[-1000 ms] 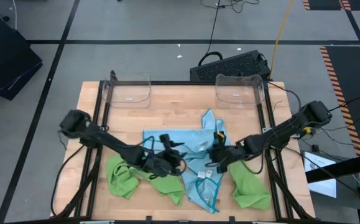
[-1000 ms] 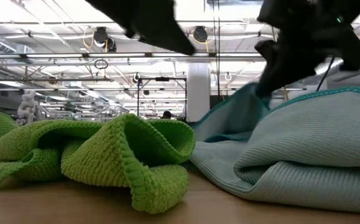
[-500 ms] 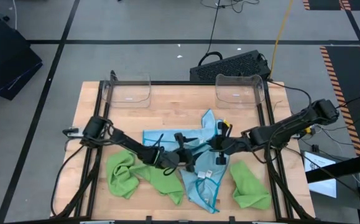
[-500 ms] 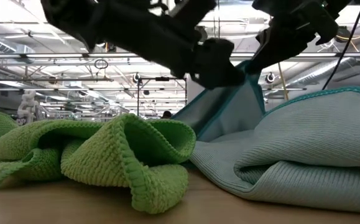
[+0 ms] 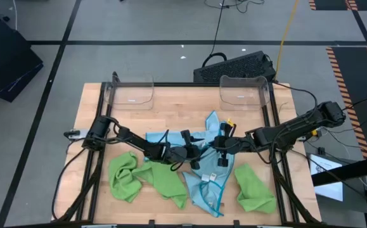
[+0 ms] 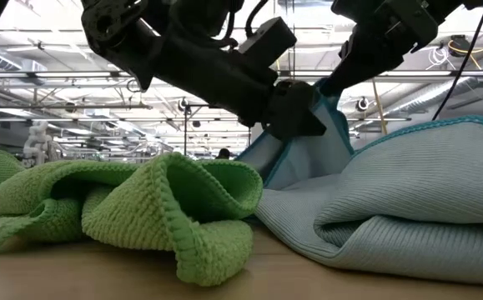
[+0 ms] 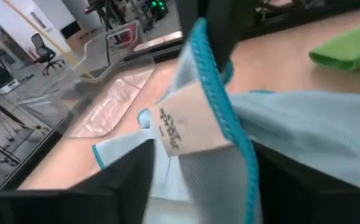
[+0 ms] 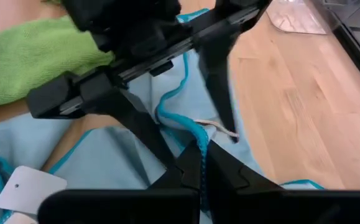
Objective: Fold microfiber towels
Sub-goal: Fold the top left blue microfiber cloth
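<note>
Blue towel [image 5: 207, 174] lies mid-table [image 5: 170, 111], its teal edge lifted btwn both grippers. Right gripper [image 5: 220, 144] clamped shut on that edge; left gripper [image 5: 193, 151] right beside it, fingers apart w/ edge and white tag [image 7: 189, 121] between them. Soft ribbed microfiber. Low view shows rumpled knit-looking green towel [image 6: 133, 212] in front; wrist view shows tag.

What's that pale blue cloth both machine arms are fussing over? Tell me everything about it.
The light blue microfiber towel with teal edging lies crumpled mid-table, soft and finely ribbed, with a white label sewn on. The right gripper pinches its teal edge with shut jaws, lifting it; the left gripper has that edge between its jaws. Lime green towels lie beside it.
</note>
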